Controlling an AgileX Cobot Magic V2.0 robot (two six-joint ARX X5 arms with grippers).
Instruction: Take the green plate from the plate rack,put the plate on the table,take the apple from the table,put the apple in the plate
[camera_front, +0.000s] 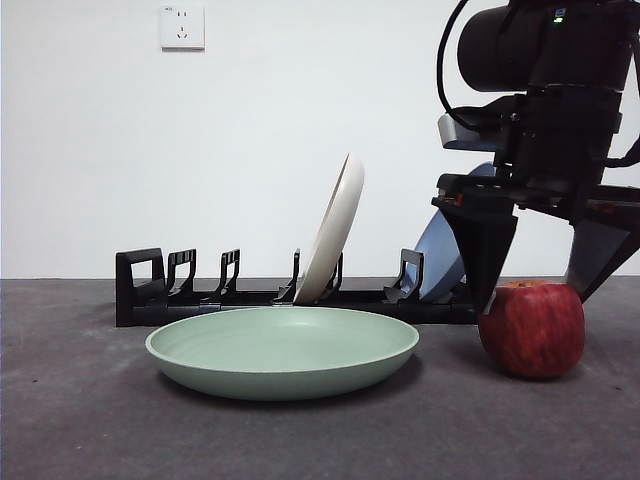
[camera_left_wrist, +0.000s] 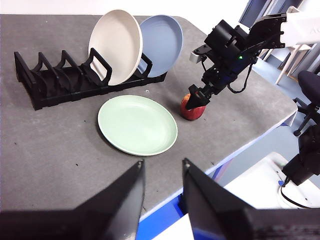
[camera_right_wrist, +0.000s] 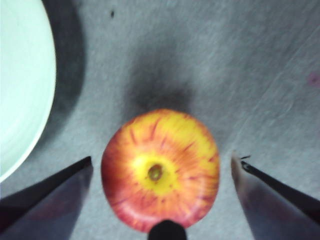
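Note:
The green plate lies flat on the table in front of the plate rack. It also shows in the left wrist view and at the edge of the right wrist view. The apple stands on the table beside the plate, stem up. My right gripper is open, directly above the apple, with one jaw on each side of it and not touching. My left gripper is open and empty, high above the table's near edge.
A cream-white plate and a blue plate stand upright in the rack. The rack's other slots hold nothing. The table's edge runs well away from the apple, with a chair and white furniture beyond it.

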